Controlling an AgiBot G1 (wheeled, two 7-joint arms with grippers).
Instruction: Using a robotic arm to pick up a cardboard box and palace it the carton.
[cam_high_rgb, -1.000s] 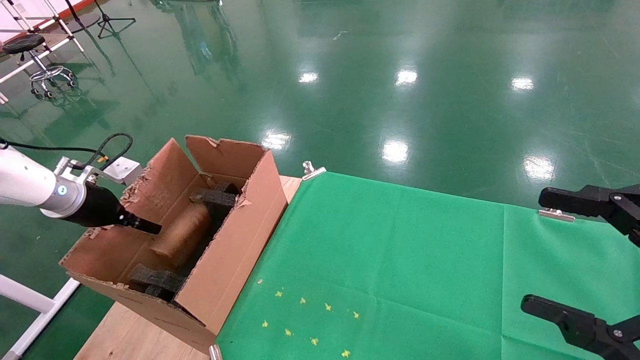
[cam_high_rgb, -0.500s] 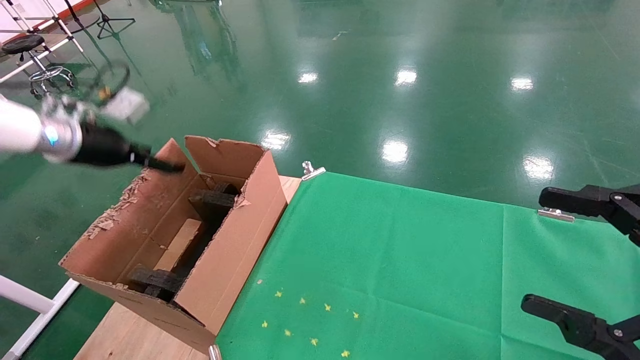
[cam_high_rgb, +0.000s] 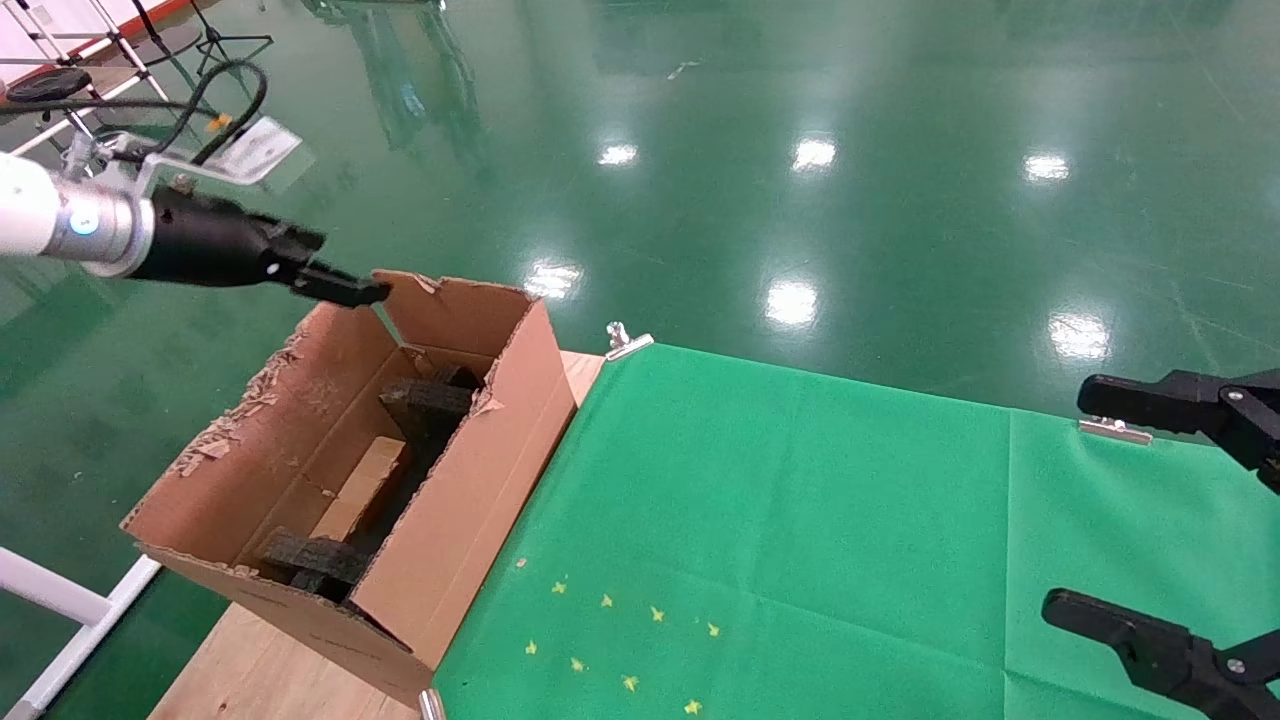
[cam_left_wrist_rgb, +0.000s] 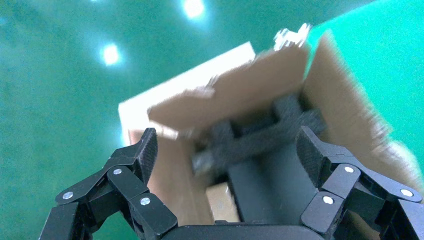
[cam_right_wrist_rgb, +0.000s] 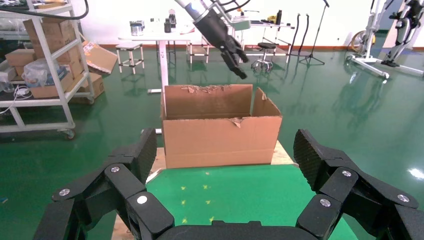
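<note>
The carton (cam_high_rgb: 455, 520) stands on the table's left end, flaps torn, with black foam pieces (cam_high_rgb: 428, 398) inside. The cardboard box (cam_high_rgb: 362, 485) lies on the carton's floor between the foam pieces; it also shows in the left wrist view (cam_left_wrist_rgb: 219, 201). My left gripper (cam_high_rgb: 345, 288) on the white robotic arm (cam_high_rgb: 60, 220) hovers above the carton's far left rim, open and empty (cam_left_wrist_rgb: 226, 145). My right gripper (cam_high_rgb: 1068, 500) is open and empty at the table's right edge (cam_right_wrist_rgb: 226, 147), facing the carton (cam_right_wrist_rgb: 220, 137).
A green cloth (cam_high_rgb: 800, 540) with small yellow star marks (cam_high_rgb: 610, 640) covers the table right of the carton. Metal clips (cam_high_rgb: 625, 340) hold the cloth's far edge. Bare wood (cam_high_rgb: 260, 670) shows under the carton. A stool (cam_high_rgb: 60, 100) stands on the floor far left.
My left gripper has risen out of the carton to above its far left rim. The cardboard box, blurred inside the carton a second ago, now lies still on its floor.
</note>
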